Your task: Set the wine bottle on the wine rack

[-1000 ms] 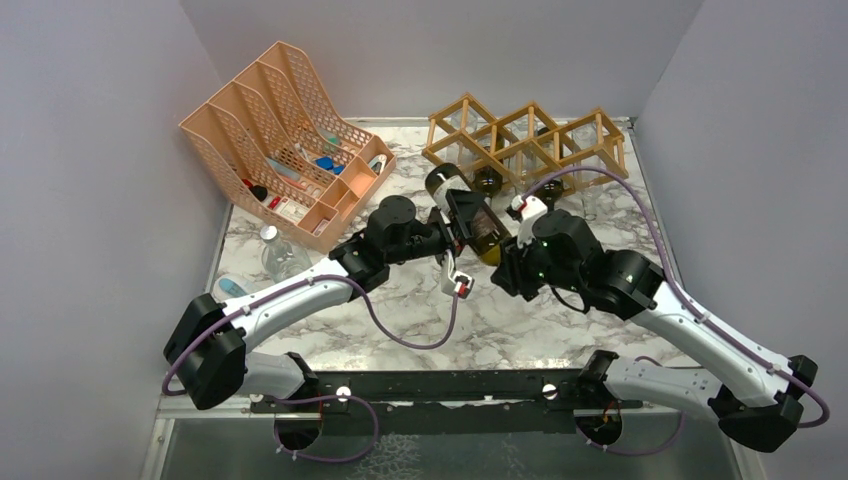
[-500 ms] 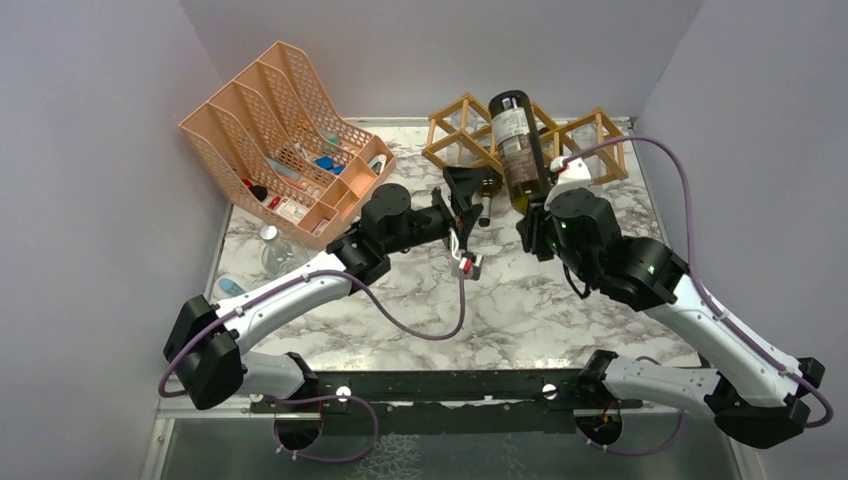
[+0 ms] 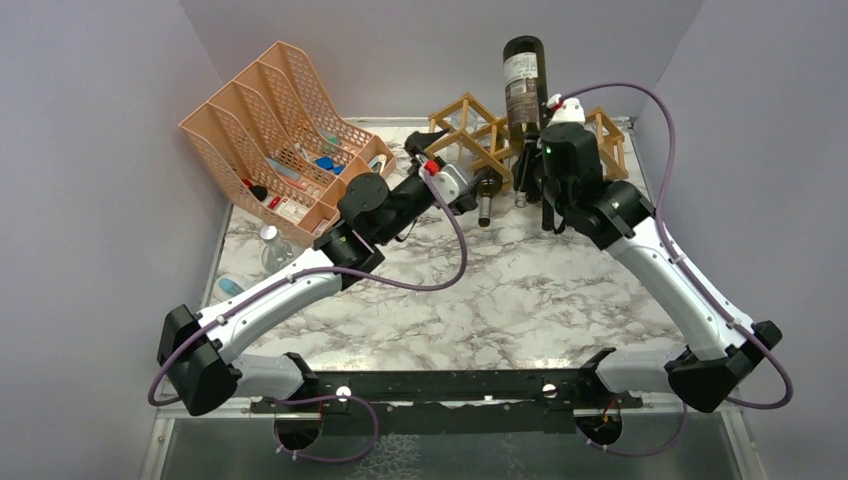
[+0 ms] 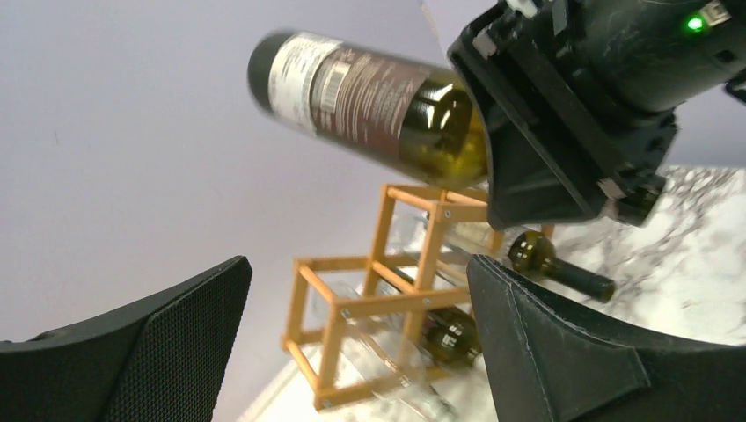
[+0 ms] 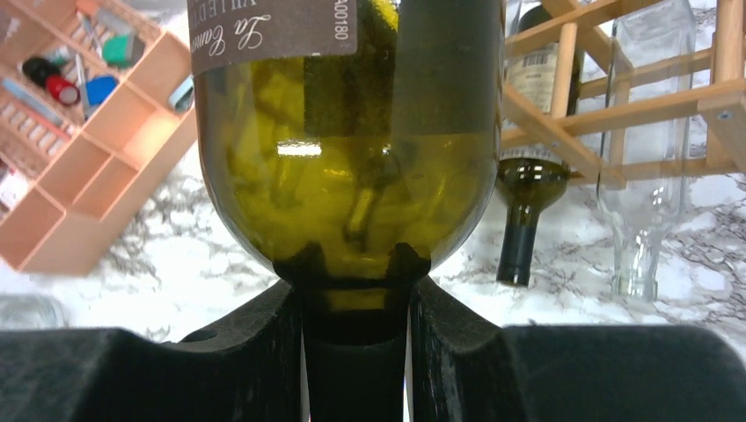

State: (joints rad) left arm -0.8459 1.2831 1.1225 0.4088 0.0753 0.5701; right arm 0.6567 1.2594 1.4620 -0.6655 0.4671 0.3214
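The main risk is the hold itself: the right gripper (image 5: 356,308) is closed on nothing but the neck of the wine bottle (image 3: 523,80), with the heavy body standing base-up above it, so the bottle could twist or slide in the jaws as it is tipped over. Brought down carelessly, it could also knock the wine rack (image 5: 730,53) or the dark bottle (image 5: 525,202) and clear bottle (image 5: 647,176) already lying in its cells. The wine bottle is in the air, near-upright, above the rack's front edge, its body rising straight up from the gripper. The left gripper (image 4: 356,272) hangs wide open and empty beside the rack, above the table (image 3: 520,290).
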